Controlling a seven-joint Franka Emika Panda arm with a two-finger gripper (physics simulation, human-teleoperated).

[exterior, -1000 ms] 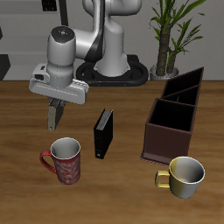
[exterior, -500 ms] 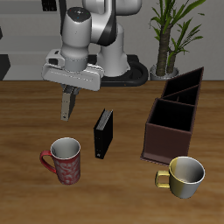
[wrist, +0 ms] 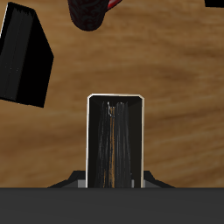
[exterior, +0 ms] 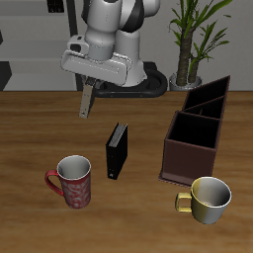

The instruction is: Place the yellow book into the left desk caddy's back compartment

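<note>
My gripper [exterior: 91, 85] is shut on the yellow book [exterior: 86, 101], a thin yellowish-grey book that hangs tilted below the fingers, high above the table. In the wrist view the book [wrist: 115, 140] stands between the jaws of the gripper [wrist: 115, 180], its pale cover edges and dark page edges showing. The left desk caddy [exterior: 197, 132] is a long dark reddish-brown box with dividers. It stands on the table well apart from the gripper, beside the black book, and is out of the wrist view.
A black book [exterior: 117, 150] stands upright mid-table and also shows in the wrist view [wrist: 23, 56]. A red mug [exterior: 72, 181] and a yellow-white mug [exterior: 207, 198] sit near the front edge. A potted plant [exterior: 197, 40] stands at the back.
The gripper has risen with the yellow book and moved toward the table's back and toward the caddy's side. The book hangs more tilted. Nothing on the table has moved.
</note>
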